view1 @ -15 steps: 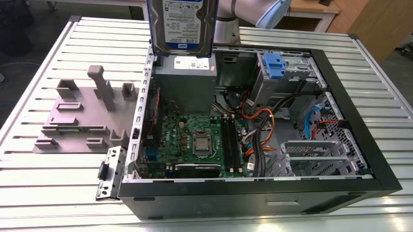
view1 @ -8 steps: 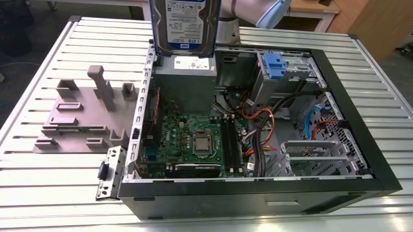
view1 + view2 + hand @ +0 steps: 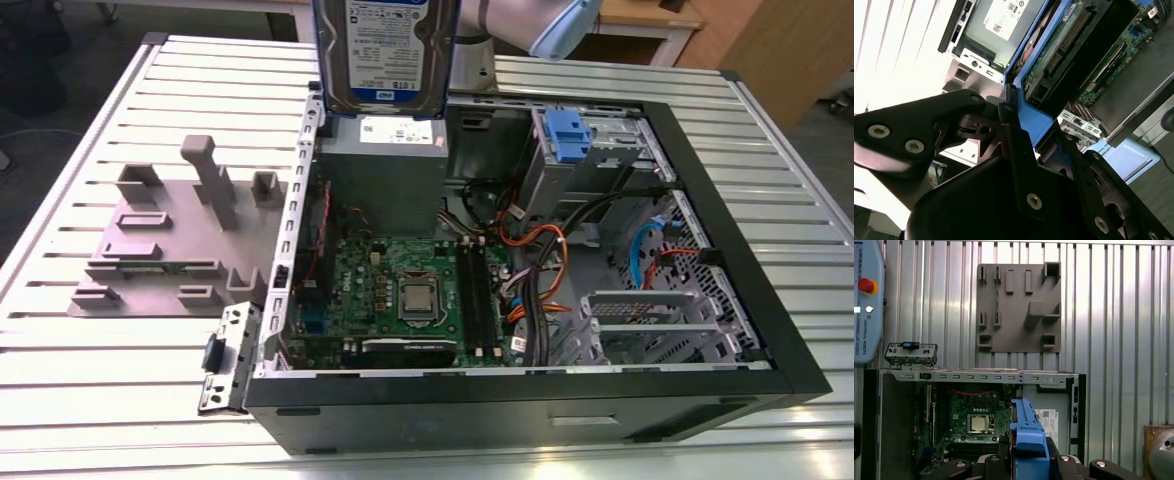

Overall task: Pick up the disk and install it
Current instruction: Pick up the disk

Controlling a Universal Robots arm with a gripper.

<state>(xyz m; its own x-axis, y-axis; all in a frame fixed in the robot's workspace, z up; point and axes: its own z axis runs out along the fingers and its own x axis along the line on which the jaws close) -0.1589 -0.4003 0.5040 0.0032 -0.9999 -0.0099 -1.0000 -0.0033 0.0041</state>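
The disk (image 3: 387,55), a silver drive with a white-and-blue label in a blue carrier, hangs upright above the back edge of the open computer case (image 3: 747,330), over the grey power supply (image 3: 384,170). In both wrist views my gripper (image 3: 1026,456) is shut on the disk's blue carrier (image 3: 1026,432). Its black fingers (image 3: 969,107) press the carrier's end (image 3: 1036,122). The drive's circuit-board side (image 3: 1054,45) faces the second wrist camera. Inside the case, a drive bay with a blue latch (image 3: 567,135) sits at the back, towards the exterior view's right.
A grey fixture plate (image 3: 174,240) with upright holders lies on the slatted table at the exterior view's left. A small metal bracket (image 3: 220,355) rests beside the case's front corner. The motherboard (image 3: 400,290), cables (image 3: 534,250) and a metal cage (image 3: 641,320) fill the case.
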